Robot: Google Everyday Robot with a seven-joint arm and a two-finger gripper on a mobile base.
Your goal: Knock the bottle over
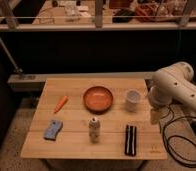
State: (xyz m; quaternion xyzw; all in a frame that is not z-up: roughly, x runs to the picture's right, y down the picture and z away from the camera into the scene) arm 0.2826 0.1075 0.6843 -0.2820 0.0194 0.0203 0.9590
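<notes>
The bottle (94,129) stands upright near the front middle of the wooden table (81,146). It is small and whitish-beige with a narrower dark cap. My white arm (173,89) reaches in from the right side. My gripper (155,117) hangs below it at the table's right edge, just right of the white cup (133,100). The gripper is well to the right of the bottle and apart from it.
An orange bowl (98,98) sits behind the bottle at the table's middle. A carrot (61,103) and a blue sponge (53,129) lie at the left. A black striped object (131,139) lies front right. Cables (183,142) trail on the floor at the right.
</notes>
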